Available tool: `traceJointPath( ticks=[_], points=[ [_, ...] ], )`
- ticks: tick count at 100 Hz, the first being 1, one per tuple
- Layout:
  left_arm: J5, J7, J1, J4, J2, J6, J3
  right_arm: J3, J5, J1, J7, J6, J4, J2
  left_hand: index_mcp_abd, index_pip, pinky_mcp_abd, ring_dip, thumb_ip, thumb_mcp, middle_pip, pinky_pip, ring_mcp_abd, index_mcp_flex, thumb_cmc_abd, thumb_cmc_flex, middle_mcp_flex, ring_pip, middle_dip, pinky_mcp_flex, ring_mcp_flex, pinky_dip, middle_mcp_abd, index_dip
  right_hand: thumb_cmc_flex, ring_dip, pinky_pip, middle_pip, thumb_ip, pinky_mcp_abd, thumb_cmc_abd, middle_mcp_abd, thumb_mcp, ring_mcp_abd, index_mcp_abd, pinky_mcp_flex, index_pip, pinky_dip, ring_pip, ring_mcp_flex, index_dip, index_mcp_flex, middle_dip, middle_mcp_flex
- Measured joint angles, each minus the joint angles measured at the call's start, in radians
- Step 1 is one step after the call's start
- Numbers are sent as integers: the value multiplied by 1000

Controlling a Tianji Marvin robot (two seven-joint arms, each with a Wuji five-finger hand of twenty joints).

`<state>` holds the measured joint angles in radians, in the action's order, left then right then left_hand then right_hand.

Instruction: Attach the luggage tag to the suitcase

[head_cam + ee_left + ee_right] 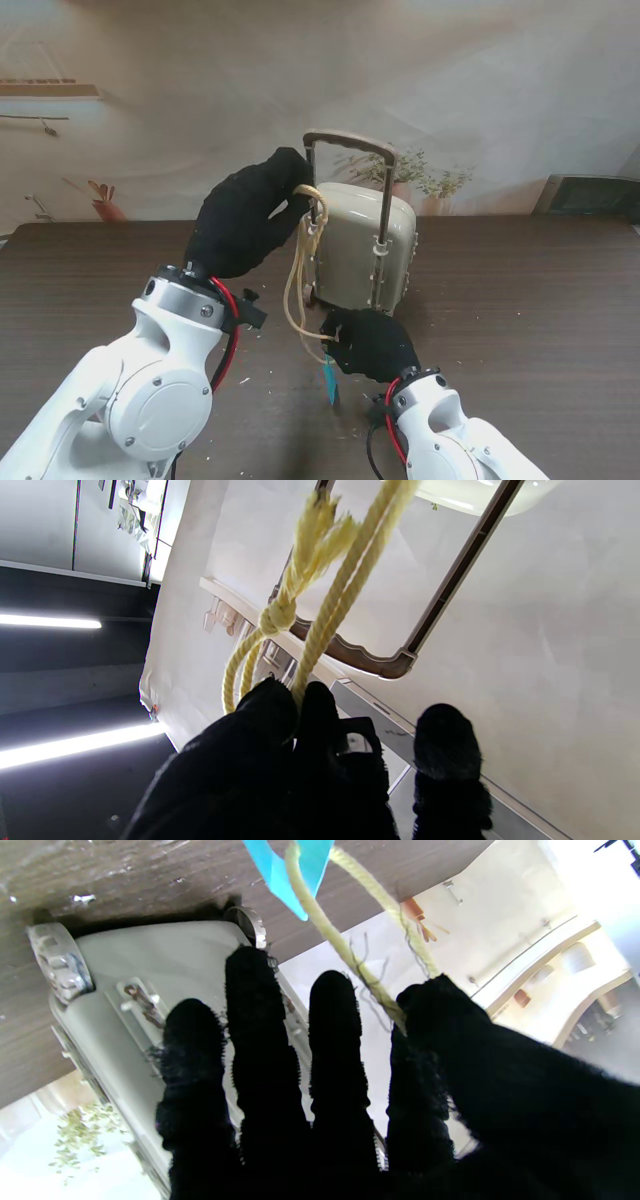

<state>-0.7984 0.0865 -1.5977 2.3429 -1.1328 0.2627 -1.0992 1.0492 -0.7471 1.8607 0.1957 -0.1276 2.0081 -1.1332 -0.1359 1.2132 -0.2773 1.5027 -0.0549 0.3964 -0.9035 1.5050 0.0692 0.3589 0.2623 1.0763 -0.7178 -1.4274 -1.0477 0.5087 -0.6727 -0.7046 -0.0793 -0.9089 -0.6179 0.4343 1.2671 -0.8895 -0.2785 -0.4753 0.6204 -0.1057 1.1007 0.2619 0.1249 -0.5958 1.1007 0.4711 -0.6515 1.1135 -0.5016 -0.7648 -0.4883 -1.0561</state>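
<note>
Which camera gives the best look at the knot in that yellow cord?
The left wrist view: the knot fills the middle, its frayed end clear. In the stand view the cord is a thin loop, no knot discernible. The right wrist view shows only plain strands.

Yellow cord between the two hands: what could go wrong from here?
1. The left hand pinches the yellow cord at the suitcase's telescopic handle; a hard bump might tip the small upright suitcase.
2. The right hand holds the cord only between thumb and forefinger, so the blue tag end could slip free.
3. The knot has a frayed tail and might snag.
</note>
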Motion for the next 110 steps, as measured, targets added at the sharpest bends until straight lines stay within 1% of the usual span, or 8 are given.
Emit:
traceJointPath(
  ticks=[12,35,43,54,60,71,88,110],
  points=[
    [-3,-9,13,0,1,9,0,28,-5,38,-51,17,73,12,0,-1,0,0,0,0,0,0,0,0,0,0,0,0,0,0,0,0,0,7,-1,0,-16,12,0,0,-29,0,-28,1,0,25,-11,3,22,-35,-37,15,-11,43],
    [-52,-4,36,-1,1,25,-12,68,59,90,30,124,146,5,0,-15,0,0,0,0,0,0,0,1,0,0,0,0,0,0,0,0,0,15,-1,0,-17,12,0,2,-31,0,-36,2,-16,36,-12,17,22,-36,-51,14,-13,44],
    [-76,-8,55,-1,1,37,-17,75,65,101,83,139,164,-2,0,-17,0,0,0,0,0,0,0,1,0,0,0,0,0,0,0,0,0,15,-1,0,-16,11,0,2,-28,-4,-34,2,-35,23,-12,25,11,-33,-61,1,-13,36],
    [-102,-23,86,-1,2,50,-29,76,75,109,205,161,173,-19,0,-22,0,0,0,0,1,0,0,1,0,0,0,0,0,0,0,0,0,15,1,0,-3,7,0,-13,13,-15,26,15,-64,10,-11,31,-6,-21,-61,-27,-13,14],
    [-109,-43,106,-1,3,61,-35,78,76,113,232,168,179,-28,0,-23,0,0,0,0,1,0,0,1,0,0,0,0,0,0,0,0,0,16,2,0,4,-1,0,-20,31,-17,38,16,-66,0,-11,34,-18,-10,-61,-37,-13,-3],
    [-105,-93,155,-1,7,89,-40,82,79,119,251,175,189,-40,0,-26,0,0,0,0,2,0,0,1,0,0,0,0,0,0,0,0,0,28,2,0,8,-1,0,-23,45,-18,53,17,-72,-3,-11,34,-19,-10,-61,-50,-13,-20],
    [-113,-108,238,-9,10,112,-25,76,87,118,286,178,202,-48,0,-28,0,0,0,-1,2,0,0,1,0,0,0,0,0,0,0,0,0,38,2,0,10,-1,0,-24,45,-19,53,17,-75,-3,-11,34,-28,-9,-61,-51,-13,-20],
    [-130,-138,406,-103,9,134,37,77,84,119,268,166,226,-48,1,-46,0,1,2,-11,3,0,0,14,0,0,0,0,0,0,0,0,0,67,1,0,19,-13,0,-29,43,-26,55,21,-102,-2,-6,34,-30,-9,-71,-50,-24,-20]
  ],
)
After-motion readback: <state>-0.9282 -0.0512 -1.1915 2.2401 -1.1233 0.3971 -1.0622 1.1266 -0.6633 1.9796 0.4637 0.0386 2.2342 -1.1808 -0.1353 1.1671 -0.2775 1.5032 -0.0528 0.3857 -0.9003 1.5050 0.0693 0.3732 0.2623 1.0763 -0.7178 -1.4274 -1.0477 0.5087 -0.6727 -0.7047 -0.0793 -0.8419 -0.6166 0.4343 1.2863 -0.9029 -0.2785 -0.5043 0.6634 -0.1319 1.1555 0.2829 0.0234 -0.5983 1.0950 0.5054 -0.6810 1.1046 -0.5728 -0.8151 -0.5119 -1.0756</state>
